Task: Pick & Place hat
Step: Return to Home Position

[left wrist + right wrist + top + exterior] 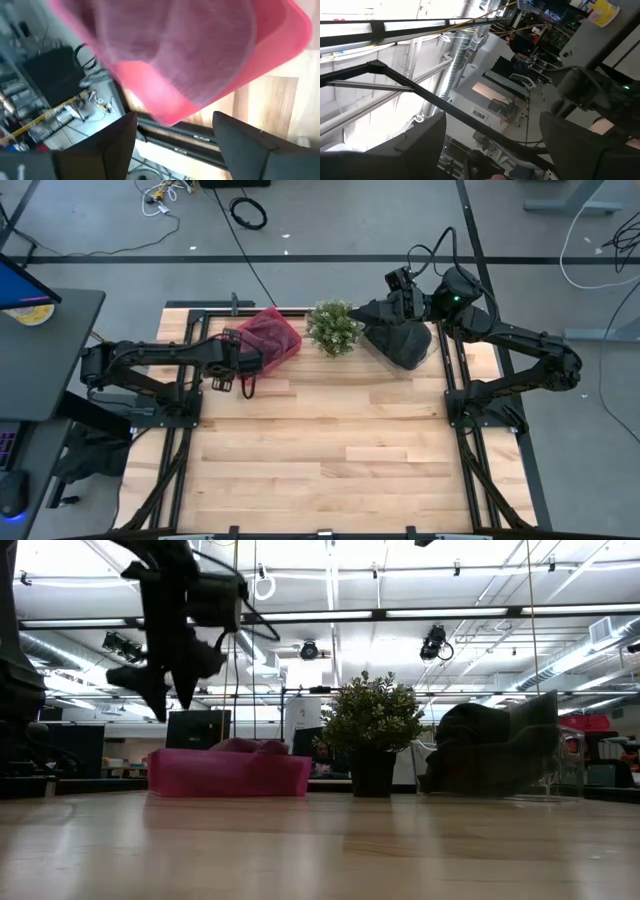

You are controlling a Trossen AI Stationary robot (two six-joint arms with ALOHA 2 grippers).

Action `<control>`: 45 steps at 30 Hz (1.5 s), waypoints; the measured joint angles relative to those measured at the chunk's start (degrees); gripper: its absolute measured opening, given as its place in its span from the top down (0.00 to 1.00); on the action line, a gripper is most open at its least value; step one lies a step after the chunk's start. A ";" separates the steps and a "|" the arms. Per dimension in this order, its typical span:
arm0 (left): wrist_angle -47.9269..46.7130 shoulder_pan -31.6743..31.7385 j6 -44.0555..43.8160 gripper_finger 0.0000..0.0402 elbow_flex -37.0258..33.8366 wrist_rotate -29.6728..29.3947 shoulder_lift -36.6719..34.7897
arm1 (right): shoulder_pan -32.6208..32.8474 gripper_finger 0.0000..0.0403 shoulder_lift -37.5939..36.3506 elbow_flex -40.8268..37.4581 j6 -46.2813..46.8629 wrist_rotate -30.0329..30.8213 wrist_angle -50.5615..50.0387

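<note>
Two pincers, both spread & empty. Left pincer (175,122) hangs above wooden counter (320,450); red translucent plastic bin (230,775) w/ red fabric caps (250,747) lies just far-right of it. Right pincer (492,120) sits raised over far side of clear plastic bin (565,765), which holds black cap (405,345). Left arm reaches low along far-left edge; right arm is elbow-bent, wrist tipped up. Pull-back paths look clear, imo.

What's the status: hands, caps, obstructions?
Left hand open by red bin. Right hand open by transparent bin. Black cap inside it, red cap in red bin. Plant between bins.
</note>
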 joint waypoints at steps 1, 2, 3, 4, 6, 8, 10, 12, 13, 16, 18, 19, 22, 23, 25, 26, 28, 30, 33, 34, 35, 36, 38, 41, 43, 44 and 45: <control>-1.40 0.02 -1.38 0.33 1.64 -0.27 0.00 | 0.00 0.20 0.00 0.00 -0.22 -0.06 -0.02; -2.62 0.02 -3.36 0.33 3.33 -0.32 0.00 | 0.00 0.20 0.00 0.00 -0.32 -0.21 -0.02; -3.57 0.02 -5.64 0.33 5.09 -0.15 0.00 | 0.00 0.20 0.00 0.00 -0.51 -0.23 0.00; -4.11 0.02 -8.07 0.34 6.95 0.78 -0.01 | 0.00 0.20 0.00 0.00 -0.87 -0.27 0.02; -2.70 0.02 -13.48 0.37 10.13 5.32 -1.21 | 0.00 0.20 0.00 0.00 -2.28 -1.08 -0.04; 3.48 -0.80 -20.08 0.43 11.83 10.01 -3.82 | -0.02 0.20 -0.02 0.00 -4.09 -1.52 -0.54; 14.70 -2.48 -24.84 0.51 11.13 13.39 -7.44 | -0.13 0.20 -0.02 0.00 -5.01 -1.87 -1.32; 27.70 -5.12 -28.19 0.61 8.49 14.06 -10.82 | -0.48 0.20 -0.04 0.00 -5.53 -1.99 -2.07; 34.57 -6.53 -28.50 0.66 6.55 14.99 -12.34 | -0.74 0.20 -0.04 0.00 -5.67 -2.07 -2.50; 51.27 -11.04 -24.78 0.82 -0.07 18.40 -15.70 | -1.54 0.20 -0.04 0.00 -5.89 -2.51 -3.78; 58.73 -13.47 -24.48 0.93 -4.66 18.92 -17.61 | -2.08 0.20 -0.04 0.00 -5.89 -2.57 -3.92; 62.06 -14.58 -24.72 0.96 -6.82 18.93 -18.41 | -2.31 0.20 -0.04 0.00 -5.90 -2.57 -3.93; 71.61 -16.98 -27.31 0.98 -13.73 18.00 -21.60 | -2.69 0.20 -0.04 0.00 -5.92 -2.57 -4.44; 75.42 -17.72 -27.58 0.98 -15.84 17.84 -22.68 | -2.69 0.20 -0.04 0.00 -6.08 -2.57 -4.78; 81.48 -18.74 -27.64 0.99 -20.15 17.71 -26.01 | -2.69 0.20 -0.02 0.00 -6.06 -2.57 -5.09; 84.25 -19.01 -27.68 0.99 -21.94 17.85 -27.73 | -2.69 0.20 -0.04 0.00 -6.06 -2.57 -5.43; 88.80 -19.27 -27.48 0.99 -25.47 17.90 -31.47 | -2.67 0.20 -0.04 0.00 -6.07 -2.55 -6.14; 92.11 -19.21 -26.40 0.99 -28.51 18.18 -35.40 | -2.67 0.20 -0.04 0.00 -6.26 -2.55 -6.96; 93.44 -18.85 -25.50 0.99 -32.27 19.36 -41.83 | -2.67 0.20 -0.04 0.00 -6.30 -2.46 -7.38; 93.93 -18.62 -25.52 0.99 -33.25 19.98 -43.80 | -2.67 0.20 -0.04 0.00 -6.30 -2.42 -7.38; 93.78 -18.54 -25.45 0.99 -34.47 20.51 -46.03 | -2.67 0.20 -0.04 0.00 -6.30 -2.40 -7.38; 93.34 -18.51 -25.35 0.99 -35.75 20.75 -48.20 | -2.67 0.20 -0.04 0.00 -6.33 -2.40 -7.37; 93.63 -18.51 -25.31 0.99 -38.15 21.02 -52.08 | -2.65 0.20 -0.04 0.00 -6.77 -2.40 -7.37; 93.58 -18.52 -24.30 0.99 -41.79 21.13 -57.74 | -2.62 0.20 -0.04 0.00 -7.60 -2.40 -7.74; 93.45 -18.51 -24.23 0.99 -43.99 21.06 -61.08 | -2.62 0.20 -0.04 0.00 -7.80 -2.37 -8.17; 93.48 -18.51 -24.25 0.99 -44.98 20.87 -62.67 | -2.62 0.20 -0.04 0.00 -7.80 -2.37 -8.28; 93.63 -18.51 -24.25 0.99 -45.92 20.87 -64.10 | -2.62 0.20 -0.04 0.00 -7.80 -2.37 -8.26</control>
